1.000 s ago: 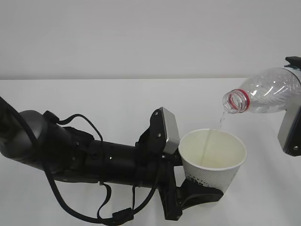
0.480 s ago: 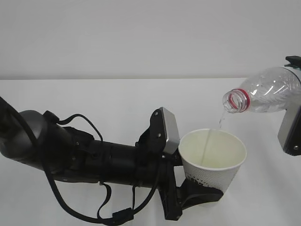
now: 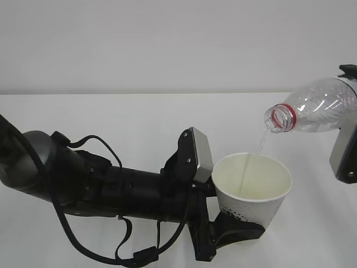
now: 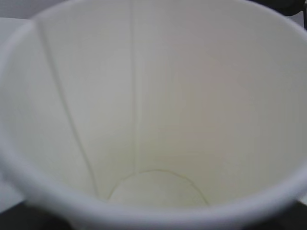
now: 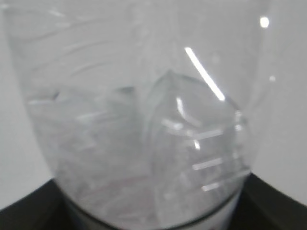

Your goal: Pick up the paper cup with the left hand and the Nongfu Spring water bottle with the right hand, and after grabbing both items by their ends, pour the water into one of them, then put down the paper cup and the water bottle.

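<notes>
We are mid-pour: our right end effector (image 3: 350, 134) clamps the tipped water bottle (image 3: 312, 111) at two o'clock above the paper cup (image 3: 252, 187) clamped by our left end effector (image 3: 231, 226), water (image 3: 260, 142) trickling; next, tip the bottle upright.

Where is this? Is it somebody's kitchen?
Probably not a kitchen: it looks like a robot test bench. There is only a bare white table before a plain pale wall, and a black robot arm holding a paper cup under a tipped water bottle.
</notes>
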Robot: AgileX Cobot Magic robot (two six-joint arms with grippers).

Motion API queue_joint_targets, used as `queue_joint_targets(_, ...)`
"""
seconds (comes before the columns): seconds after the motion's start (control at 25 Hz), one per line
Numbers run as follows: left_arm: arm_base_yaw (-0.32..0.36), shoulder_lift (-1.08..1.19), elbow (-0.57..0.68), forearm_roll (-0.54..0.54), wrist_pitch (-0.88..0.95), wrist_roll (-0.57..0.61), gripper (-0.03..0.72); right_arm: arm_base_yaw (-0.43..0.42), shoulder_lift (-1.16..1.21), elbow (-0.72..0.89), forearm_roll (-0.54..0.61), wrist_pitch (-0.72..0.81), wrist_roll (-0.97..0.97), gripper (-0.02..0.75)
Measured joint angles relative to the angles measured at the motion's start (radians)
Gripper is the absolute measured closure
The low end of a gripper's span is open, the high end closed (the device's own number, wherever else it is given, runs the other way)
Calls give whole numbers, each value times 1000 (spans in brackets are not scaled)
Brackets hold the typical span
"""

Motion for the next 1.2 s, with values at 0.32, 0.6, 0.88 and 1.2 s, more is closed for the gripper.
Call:
queue_joint_targets(0.32, 0, 0, 0, 0, 0, 0, 156, 0, 0, 0, 0, -5, 0, 223)
queue_joint_targets(0.6, 0, 0, 0, 0, 0, 0, 156, 0, 0, 0, 0, -7, 0, 223)
queue_joint_targets(0.88, 0, 0, 0, 0, 0, 0, 156, 0, 0, 0, 0, -11, 0, 223)
queue_joint_targets(1.2, 0, 0, 0, 0, 0, 0, 156, 0, 0, 0, 0, -11, 0, 223)
